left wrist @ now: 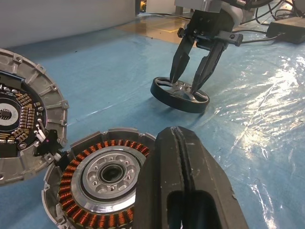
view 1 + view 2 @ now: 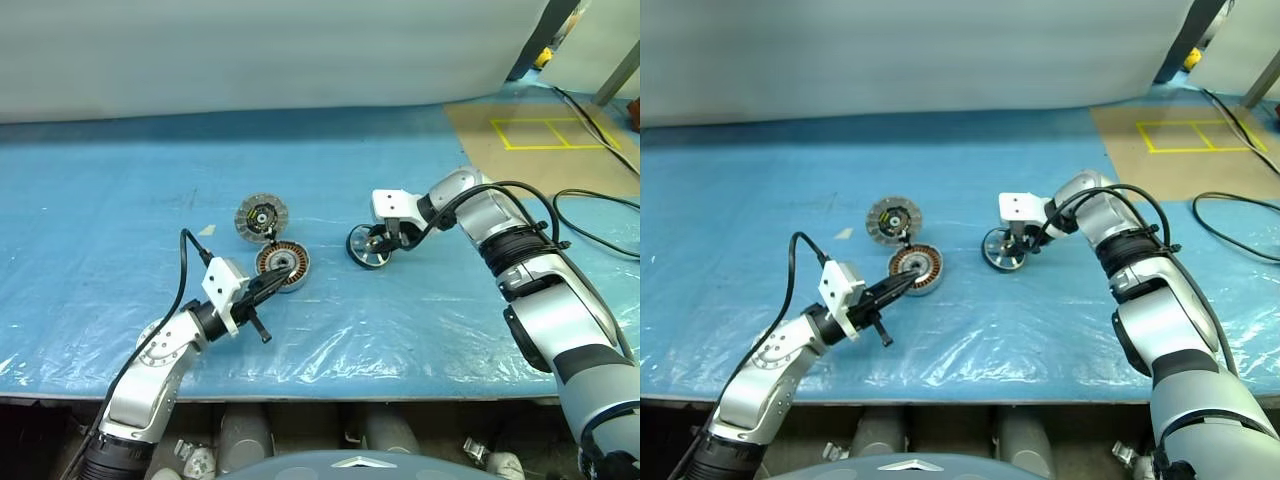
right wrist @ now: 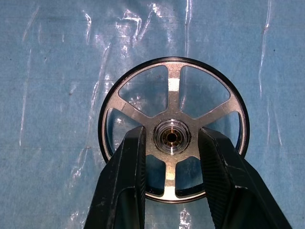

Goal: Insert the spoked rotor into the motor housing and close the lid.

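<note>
On the blue tabletop (image 2: 120, 200) the right tool (image 3: 171, 143) points down into a black-rimmed spoked wheel (image 3: 172, 129), its fingers partly open either side of the shiny hub; whether they grip it I cannot tell. The left tool (image 2: 283, 273), pinched shut and empty, hovers by the copper-wound disc (image 1: 102, 176), beside the grey ribbed shell (image 2: 261, 217).

The left pincer (image 1: 183, 157), fingers pressed together, hangs just over the copper-wound disc (image 1: 97, 179). Touching that disc lies a grey cover with a circuit board (image 1: 21, 121). Beyond it, the right pincer (image 1: 195, 81) straddles the hub of the spoked rotor (image 1: 180, 94).
</note>
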Motion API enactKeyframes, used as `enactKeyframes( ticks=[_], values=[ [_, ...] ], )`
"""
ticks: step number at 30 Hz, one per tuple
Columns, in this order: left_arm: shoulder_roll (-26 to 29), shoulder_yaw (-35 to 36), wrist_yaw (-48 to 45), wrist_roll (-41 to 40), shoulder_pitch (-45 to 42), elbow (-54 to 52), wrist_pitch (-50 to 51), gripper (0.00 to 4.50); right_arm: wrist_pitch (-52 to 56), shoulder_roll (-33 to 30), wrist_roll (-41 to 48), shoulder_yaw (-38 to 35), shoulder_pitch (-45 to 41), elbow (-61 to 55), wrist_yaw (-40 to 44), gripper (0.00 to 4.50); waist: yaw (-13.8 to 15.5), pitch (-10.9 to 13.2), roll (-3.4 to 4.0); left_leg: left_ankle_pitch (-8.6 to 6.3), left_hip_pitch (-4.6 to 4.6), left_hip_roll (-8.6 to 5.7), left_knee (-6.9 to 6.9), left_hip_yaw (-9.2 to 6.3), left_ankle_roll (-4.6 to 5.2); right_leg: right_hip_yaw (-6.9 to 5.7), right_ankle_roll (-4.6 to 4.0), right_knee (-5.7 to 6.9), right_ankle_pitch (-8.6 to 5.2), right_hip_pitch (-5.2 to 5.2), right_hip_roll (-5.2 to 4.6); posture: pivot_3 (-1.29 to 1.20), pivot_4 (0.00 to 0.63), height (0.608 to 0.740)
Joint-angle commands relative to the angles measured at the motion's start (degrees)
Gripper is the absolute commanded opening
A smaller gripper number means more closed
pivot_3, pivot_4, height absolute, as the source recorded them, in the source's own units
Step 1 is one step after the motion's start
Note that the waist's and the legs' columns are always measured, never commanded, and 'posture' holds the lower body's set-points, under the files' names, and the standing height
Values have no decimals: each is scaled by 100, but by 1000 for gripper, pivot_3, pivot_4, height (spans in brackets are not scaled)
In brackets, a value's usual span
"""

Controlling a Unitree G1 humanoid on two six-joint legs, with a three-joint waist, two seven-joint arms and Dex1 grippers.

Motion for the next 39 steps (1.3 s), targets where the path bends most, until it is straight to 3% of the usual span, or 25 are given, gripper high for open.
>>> enactKeyframes(
  ticks=[1,10,23,39],
  values=[
    [71,180,-25,-73,-10,-96,-91,0,125,99,73,-131,-137,-180,-3,1212,-4,0,0,0,0,0,0,0,0,0,0,2,0,0,0,0,150,740],
    [399,735,-174,-236,304,-82,-179,0,1297,557,727,-412,-469,-1306,499,1212,-1,2,4,1,-33,1,-1,0,1,1,-9,10,-5,-46,3,0,150,740],
    [439,1030,-159,-206,518,-47,-232,0,2466,1430,1430,-575,-212,-2126,-103,1212,16,3,3,0,-32,2,-7,-1,-1,-3,-10,6,-6,-46,1,0,150,740],
    [513,1051,-225,-224,390,72,-219,0,2771,1505,1539,-344,269,-2586,-367,1212,14,3,4,1,-33,1,-9,-1,-4,-3,-9,3,-6,-46,1,0,150,740]
  ],
)
